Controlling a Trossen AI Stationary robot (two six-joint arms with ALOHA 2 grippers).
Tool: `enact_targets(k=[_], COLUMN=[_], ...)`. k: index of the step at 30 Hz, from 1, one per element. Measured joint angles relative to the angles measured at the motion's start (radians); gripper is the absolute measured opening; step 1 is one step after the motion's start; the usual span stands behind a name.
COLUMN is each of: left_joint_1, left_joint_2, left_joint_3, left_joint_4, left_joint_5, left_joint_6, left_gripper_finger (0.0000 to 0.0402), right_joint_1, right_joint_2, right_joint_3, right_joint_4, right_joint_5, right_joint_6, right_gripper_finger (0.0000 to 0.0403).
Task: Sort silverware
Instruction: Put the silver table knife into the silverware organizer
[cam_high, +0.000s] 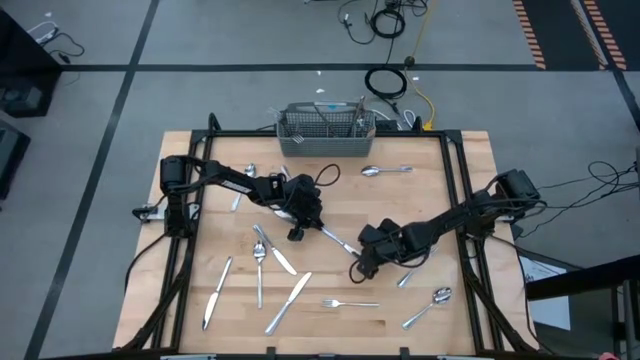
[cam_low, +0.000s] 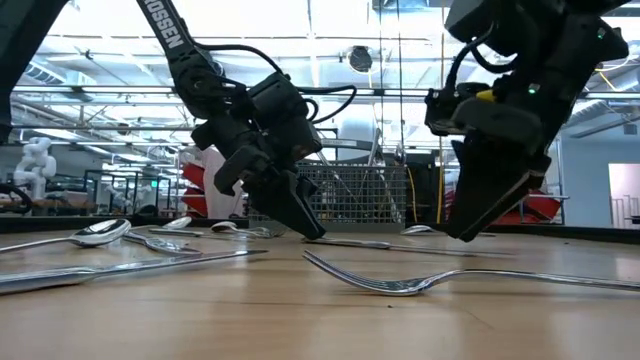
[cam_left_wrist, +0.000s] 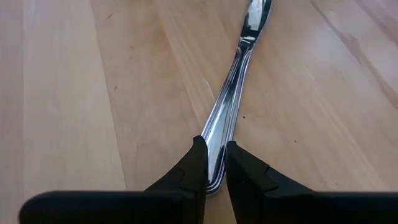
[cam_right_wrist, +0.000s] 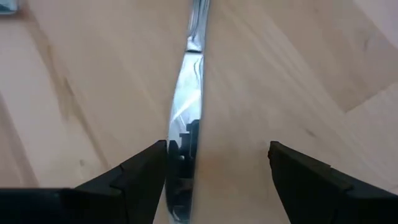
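- Left end effector (cam_high: 297, 232) is down at the tabletop (cam_high: 420, 200) near centre, pinched on the handle end of a table knife (cam_high: 335, 240); left wrist view shows both fingers (cam_left_wrist: 198, 163) squeezing the handle, the rest of the knife running straight out ahead of them.
- Knife looks flat on the wood, not lifted as far as I can tell.
- Right end effector (cam_high: 360, 266) sits at the opposite end of the same knife, spread wide. In the right wrist view the blade (cam_right_wrist: 186, 118) lies just beside one finger (cam_right_wrist: 146, 171), off-centre in the gap, nothing gripped.
- So both arms are on one knife: left clamped, right open around the blade tip.
- Outward from the left end effector: a cluster of a spoon and knives (cam_high: 265, 250) just beyond it toward the front-left, plus another piece (cam_high: 243, 182) near the left arm.
- Outward from the right end effector: a fork (cam_high: 348, 303) in front, a spoon (cam_high: 432, 303) at front-right, a spoon (cam_high: 385, 170) well apart toward the back.
- Wire basket (cam_high: 327, 128) at the back edge, well apart from both end effectors; a few handles stick up in it.
- Progress, my read: early to middle. Some pieces are in the basket, roughly ten pieces are loose on the tabletop. Most of the sorting is left.
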Motion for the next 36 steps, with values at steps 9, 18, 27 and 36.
enact_targets(k=[9,18,27,36], left_joint_1=[0.000,0.000,0.000,0.000], left_joint_2=[0.000,0.000,0.000,0.000], left_joint_3=[0.000,0.000,-0.001,-0.002], left_joint_4=[0.001,0.001,0.004,0.006], left_joint_5=[0.001,0.004,0.006,0.007], left_joint_6=[-0.025,-0.026,-0.029,-0.052], left_gripper_finger=[0.0061,0.0061,0.0061,0.0061], right_joint_1=[0.001,-0.001,0.005,0.014], right_joint_2=[0.003,0.005,0.118,0.158], right_joint_3=[0.000,0.000,0.005,0.033], right_joint_4=[-0.005,0.041,0.091,-0.016], right_joint_5=[-0.018,-0.016,-0.030,-0.020], right_joint_6=[-0.137,-0.222,-0.186,-0.164], right_gripper_finger=[0.0265,0.0265,0.0265,0.0168])
